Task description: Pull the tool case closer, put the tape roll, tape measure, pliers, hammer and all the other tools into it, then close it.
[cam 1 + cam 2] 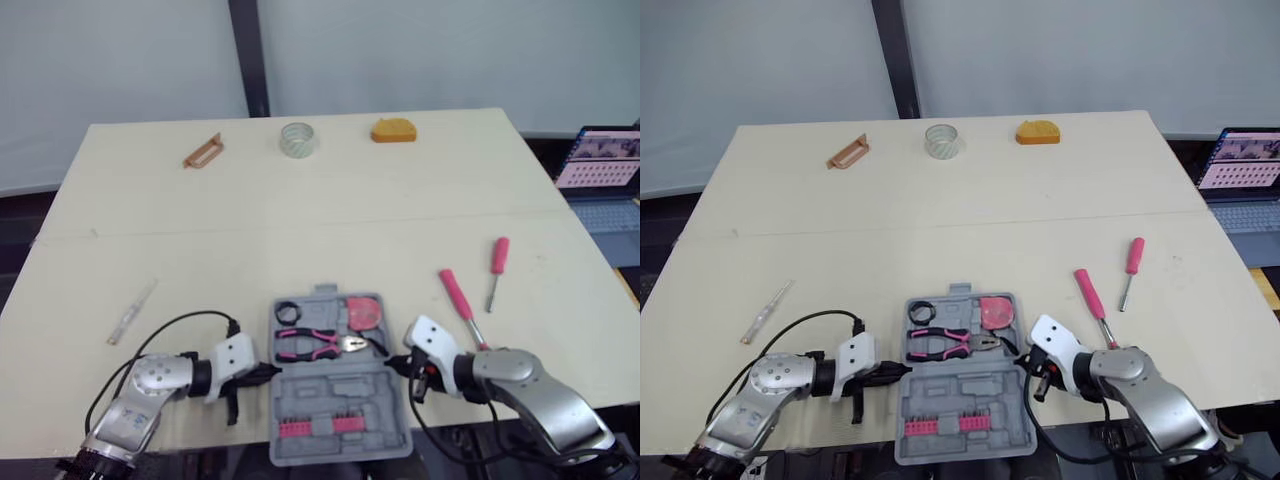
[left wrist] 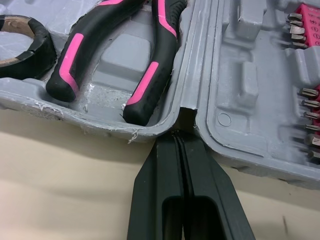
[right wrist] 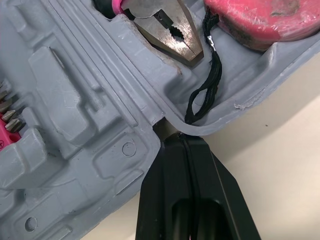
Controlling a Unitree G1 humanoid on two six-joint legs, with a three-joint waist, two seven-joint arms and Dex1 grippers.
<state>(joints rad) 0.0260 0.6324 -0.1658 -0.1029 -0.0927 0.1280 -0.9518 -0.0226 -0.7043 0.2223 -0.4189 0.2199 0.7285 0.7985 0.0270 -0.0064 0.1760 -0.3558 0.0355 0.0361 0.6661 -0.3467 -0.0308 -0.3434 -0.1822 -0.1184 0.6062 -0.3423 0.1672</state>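
While the pull-closer step looks nearly done, the open grey moulded-plastic tool case [image 1: 340, 392] sits at the table's near edge, between left gripper [image 1: 266, 372] and right gripper [image 1: 394, 366]. Next, by my reading: stay at the hinge notches and push the case a little back from the near edge.

Left wrist: fingers [image 2: 160, 170] pressed together, holding nothing, tips at the case's hinge notch; pink-and-black pliers [image 2: 150, 85] seated.

Right wrist: same, at the opposite notch.

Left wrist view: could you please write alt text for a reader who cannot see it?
The shut left gripper rests its tips at the hinge notch of the open grey tool case on the pale table. One half holds black-and-pink pliers and a black tape roll; the other holds screwdriver bits.
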